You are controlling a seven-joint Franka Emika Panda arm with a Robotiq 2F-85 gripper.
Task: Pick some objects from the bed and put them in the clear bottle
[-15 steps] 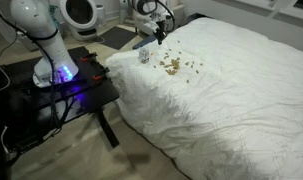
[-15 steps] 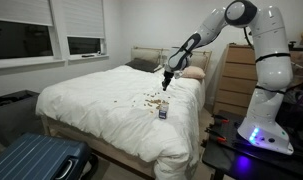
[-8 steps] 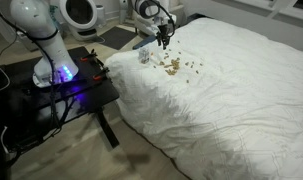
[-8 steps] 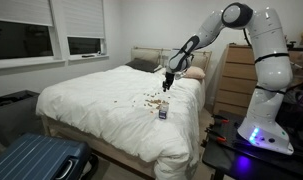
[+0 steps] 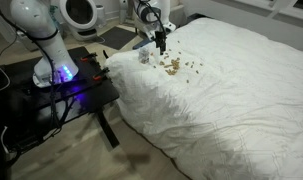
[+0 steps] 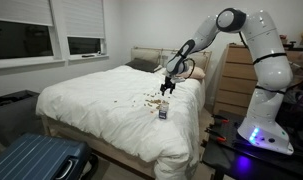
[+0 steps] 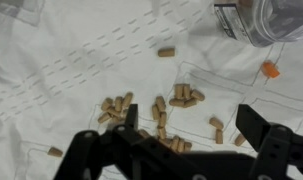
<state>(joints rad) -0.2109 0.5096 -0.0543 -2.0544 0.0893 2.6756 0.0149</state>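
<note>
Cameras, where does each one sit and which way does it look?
Exterior view: high beside the robot's table, looking down across the bed; shows arm and end effector.
Exterior view: near the bed's foot, facing the headboard; shows the whole arm.
Wrist view: looks down at pellets and clear bottle; shows the open end effector.
Shared: all three show the pellets and bottle.

The bed point(image 6: 91, 108) fills the centre of the frame under a rumpled white duvet. On it, the objects point(image 6: 151, 100) lie in a loose brown cluster right of centre, and the clear bottle point(image 6: 162, 113) stands just below them near the mattress edge. The white robot arm point(image 6: 253, 45) reaches in from the right edge, its gripper point(image 6: 167, 88) hanging just above the cluster and apart from the bottle. A blue suitcase point(image 6: 36, 160) lies at the lower left.
</note>
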